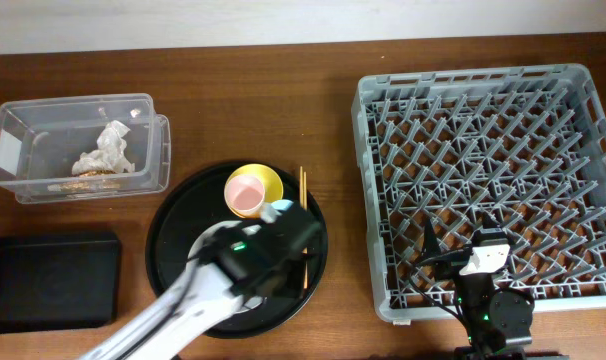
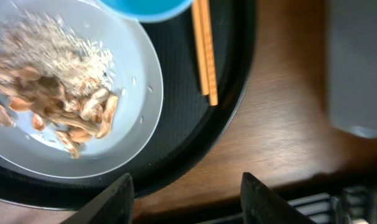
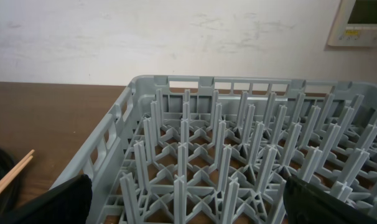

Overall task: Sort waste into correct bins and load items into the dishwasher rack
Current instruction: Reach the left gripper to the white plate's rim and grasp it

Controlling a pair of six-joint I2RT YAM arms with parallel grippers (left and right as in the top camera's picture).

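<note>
The pale grey plate (image 2: 135, 74) lies on the round black tray (image 1: 173, 240) and holds brownish food scraps (image 2: 58, 109) and white rice grains (image 2: 64, 50). The light-blue cup (image 2: 145, 6) and the wooden chopsticks (image 2: 204, 50) lie beside it. In the overhead view the pink cup (image 1: 246, 196) sits inside the yellow bowl (image 1: 270, 180). My left gripper (image 2: 185, 199) is open and empty, hovering over the tray's right edge (image 1: 308, 235); my arm hides most of the plate from above. My right gripper (image 3: 185, 202) is open and empty over the front-left part of the grey dishwasher rack (image 1: 493, 170).
The clear plastic tub (image 1: 23, 150) at the back left holds the crumpled white napkin (image 1: 108, 150) and some brownish bits. The shallow black rectangular tray (image 1: 48, 280) lies at the front left. Bare wooden table separates the round tray and the rack.
</note>
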